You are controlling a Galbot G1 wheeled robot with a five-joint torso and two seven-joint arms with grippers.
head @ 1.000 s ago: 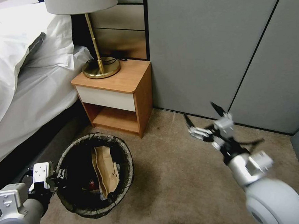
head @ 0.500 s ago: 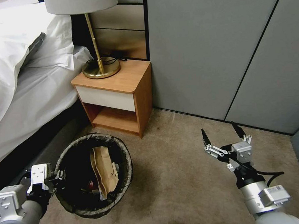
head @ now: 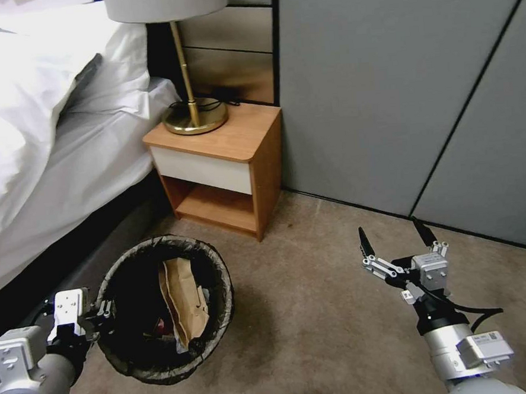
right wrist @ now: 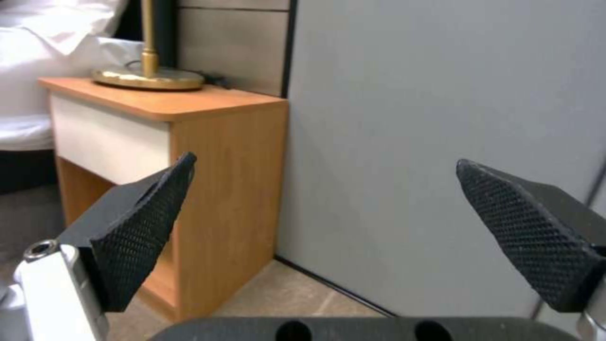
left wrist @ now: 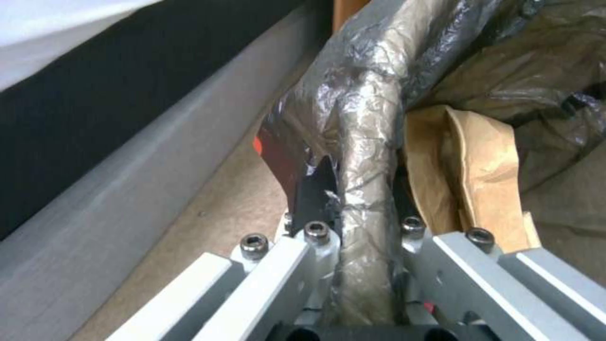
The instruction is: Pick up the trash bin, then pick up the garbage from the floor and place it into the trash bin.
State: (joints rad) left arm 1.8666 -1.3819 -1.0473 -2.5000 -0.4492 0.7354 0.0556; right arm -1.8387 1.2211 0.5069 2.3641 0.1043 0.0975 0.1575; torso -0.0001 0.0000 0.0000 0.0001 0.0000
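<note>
The trash bin point(head: 159, 242), round with a dark liner over its rim, is at the lower left of the head view beside the bed. Garbage lies inside it: a tan paper bag point(head: 185, 301) and small scraps beneath. My left gripper point(head: 98, 317) is shut on the trash bin's near-left rim; the left wrist view shows the liner-wrapped rim point(left wrist: 369, 118) pinched in my left gripper point(left wrist: 360, 189), with the paper bag point(left wrist: 480, 166) just inside. My right gripper point(head: 391, 234) hovers open above bare carpet to the right, nothing between its fingers. The right wrist view has my right gripper point(right wrist: 338, 208) facing the wall.
A wooden nightstand point(head: 219, 158) with a brass lamp point(head: 194, 117) stands behind the bin. The bed point(head: 44, 115) runs along the left. Grey wall panels point(head: 387, 82) close off the back and right. Carpet point(head: 318, 324) lies open between the bin and the right arm.
My right arm dropped and drew back, the gripper staying open. The camera has since turned slightly, shifting the room rightward. The left gripper keeps its hold on the bin rim.
</note>
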